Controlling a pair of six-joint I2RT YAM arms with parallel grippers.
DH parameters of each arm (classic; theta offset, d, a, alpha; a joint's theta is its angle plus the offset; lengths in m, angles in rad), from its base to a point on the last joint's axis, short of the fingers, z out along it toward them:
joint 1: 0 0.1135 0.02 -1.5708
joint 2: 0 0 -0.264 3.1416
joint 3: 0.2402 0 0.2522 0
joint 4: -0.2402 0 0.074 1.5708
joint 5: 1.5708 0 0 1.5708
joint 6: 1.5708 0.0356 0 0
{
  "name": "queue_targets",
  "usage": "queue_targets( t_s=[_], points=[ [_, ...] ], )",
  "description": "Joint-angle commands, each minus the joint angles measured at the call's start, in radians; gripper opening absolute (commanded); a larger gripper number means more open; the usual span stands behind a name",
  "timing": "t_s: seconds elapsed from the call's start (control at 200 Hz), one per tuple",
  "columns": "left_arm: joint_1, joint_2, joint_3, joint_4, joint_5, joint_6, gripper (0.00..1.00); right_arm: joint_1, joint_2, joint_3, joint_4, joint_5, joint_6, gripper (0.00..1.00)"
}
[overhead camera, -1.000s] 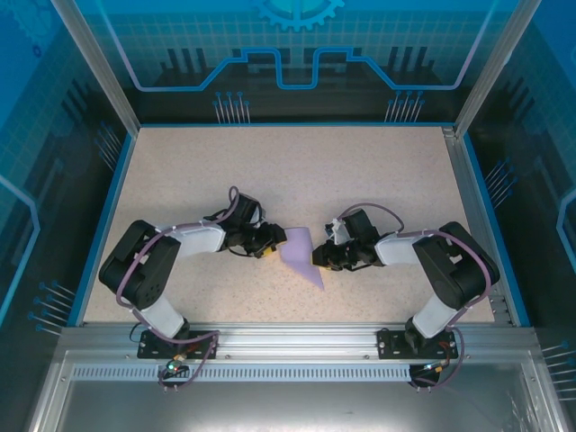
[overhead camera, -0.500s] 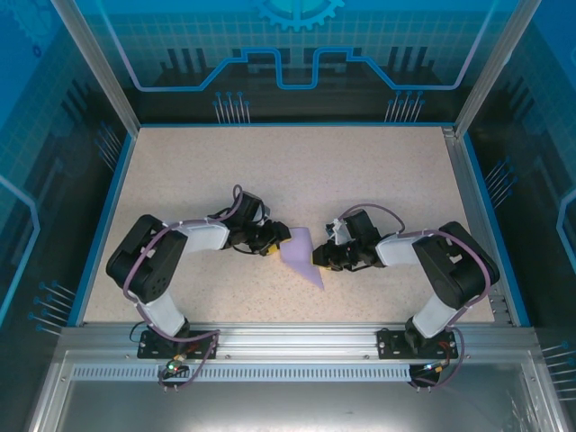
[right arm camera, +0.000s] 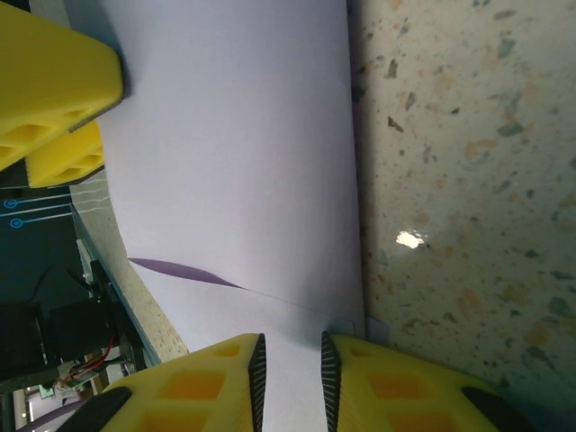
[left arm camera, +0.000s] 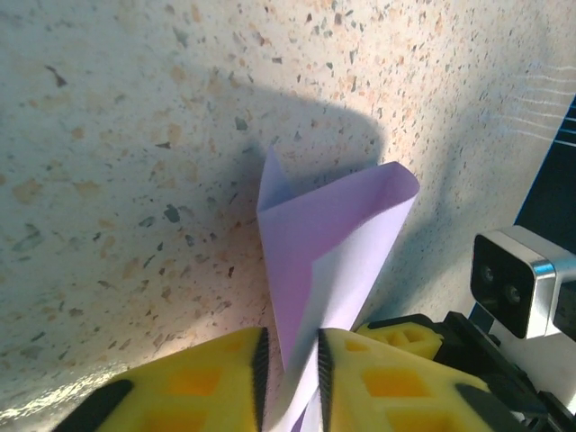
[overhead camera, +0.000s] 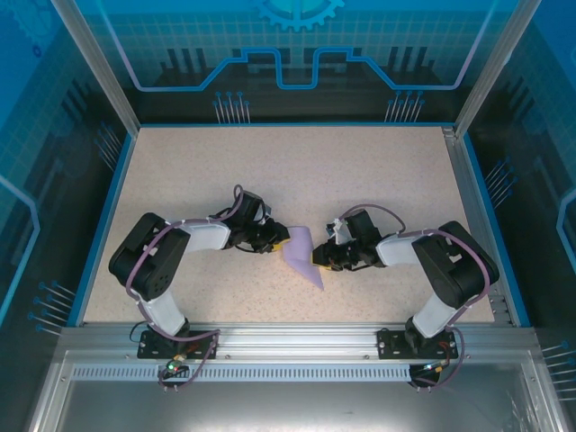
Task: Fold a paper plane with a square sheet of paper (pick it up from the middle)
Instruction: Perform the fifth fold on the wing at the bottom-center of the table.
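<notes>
On the speckled tabletop point(overhead camera: 378, 180), a little toward 6 o'clock from its centre, the sheet of paper point(overhead camera: 301, 254) lies between the two arms. It is already doubled into a tapering shape whose point is aimed at about 5 o'clock. A mid-fold step is judged to be in hand: the layers are gathered, but no slim dart with wings is formed yet, and in the left wrist view the far end is seen curled open rather than pressed flat. The left pincer point(overhead camera: 273, 243) is closing on the sheet's 9 o'clock edge, the paper lying between its yellow fingers point(left arm camera: 207, 382). The right pincer point(overhead camera: 321, 259) is part open at the 3 o'clock edge. The next move is judged to call for the loose layer to be laid down and creased, without the thin paper being torn or let slip. Compared with a second ago, the left arm's elbow is drawn inward and its pincer is carried slightly toward 3 o'clock, while the right arm is scarcely changed.
</notes>
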Motion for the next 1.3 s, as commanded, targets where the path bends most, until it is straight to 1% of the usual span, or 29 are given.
queue_targets(
  t_s=[0.0, 0.165, 0.37, 0.44, 0.575, 0.665, 0.725, 0.805, 0.895, 1.01, 1.14, 1.205, 1.29],
  points=[
    [-0.003, -0.015, 0.019, -0.005, 0.005, 0.002, 0.18, 0.010, 0.072, 0.011, -0.010, 0.093, -0.008, 0.27],
    [0.018, -0.040, 0.021, -0.032, -0.023, 0.003, 0.06, 0.021, 0.046, 0.078, -0.063, 0.092, -0.027, 0.30],
    [0.033, -0.071, 0.027, -0.081, -0.059, 0.017, 0.05, 0.037, -0.051, 0.117, -0.140, 0.138, -0.058, 0.37],
    [0.035, -0.074, 0.028, -0.091, -0.068, 0.017, 0.05, 0.041, -0.108, 0.112, -0.178, 0.179, -0.074, 0.43],
    [0.035, -0.074, 0.031, -0.094, -0.069, 0.016, 0.05, 0.055, -0.224, 0.097, -0.245, 0.268, -0.116, 0.46],
    [0.035, -0.076, 0.031, -0.093, -0.070, 0.013, 0.05, 0.085, -0.310, 0.077, -0.278, 0.343, -0.163, 0.47],
    [0.035, -0.075, 0.032, -0.092, -0.069, 0.013, 0.05, 0.126, -0.363, 0.061, -0.280, 0.394, -0.224, 0.47],
    [0.036, -0.073, 0.035, -0.094, -0.067, 0.012, 0.05, 0.218, -0.413, 0.044, -0.283, 0.533, -0.333, 0.50],
    [0.036, -0.070, 0.037, -0.093, -0.065, 0.010, 0.05, 0.341, -0.423, 0.029, -0.268, 0.683, -0.438, 0.52],
    [0.036, -0.068, 0.043, -0.097, -0.062, 0.011, 0.05, 0.478, -0.386, 0.017, -0.220, 0.864, -0.561, 0.53],
    [0.036, -0.067, 0.048, -0.101, -0.059, 0.013, 0.06, 0.606, -0.336, 0.010, -0.160, 1.014, -0.689, 0.53],
    [0.037, -0.066, 0.048, -0.103, -0.060, 0.012, 0.06, 0.646, -0.296, 0.011, -0.144, 1.086, -0.736, 0.53],
    [0.035, -0.064, 0.048, -0.103, -0.057, 0.011, 0.06, 0.672, -0.226, 0.029, -0.141, 1.153, -0.765, 0.52]
  ],
)
